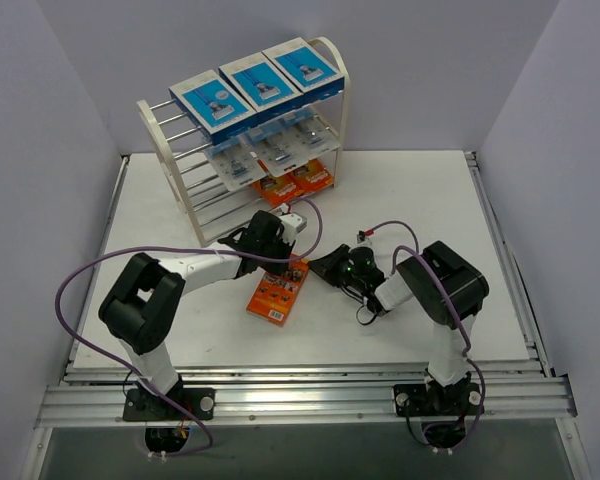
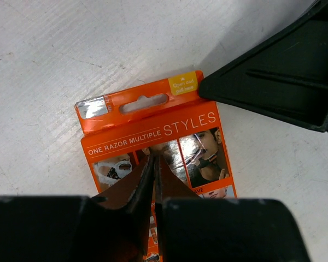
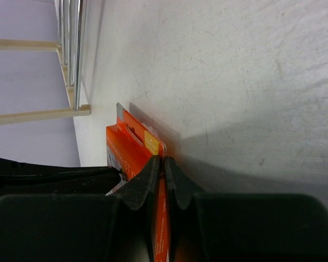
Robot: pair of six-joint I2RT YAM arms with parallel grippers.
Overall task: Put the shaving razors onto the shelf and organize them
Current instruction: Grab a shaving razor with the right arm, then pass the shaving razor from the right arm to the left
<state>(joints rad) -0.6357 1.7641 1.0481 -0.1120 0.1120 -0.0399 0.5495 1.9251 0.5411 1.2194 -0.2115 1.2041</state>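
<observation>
One orange razor pack (image 1: 273,297) lies flat on the table in front of the shelf (image 1: 158,135). My left gripper (image 1: 292,264) is shut, its tips resting on the pack's printed face (image 2: 142,123), as the left wrist view shows (image 2: 154,159). My right gripper (image 1: 317,268) is shut on the pack's hang-tab corner (image 3: 132,143); the pack's thin edge runs between its fingers (image 3: 163,160). The shelf holds three blue boxes (image 1: 262,82) on top, clear blister packs (image 1: 270,145) on the tier below, and two orange packs (image 1: 298,182) lower down.
The shelf's chrome rods and white frame (image 3: 71,49) stand just beyond the pack. My right gripper's black body (image 2: 273,76) touches the pack's top right corner. Purple cables loop from both arms. Grey walls enclose the white table (image 1: 410,190).
</observation>
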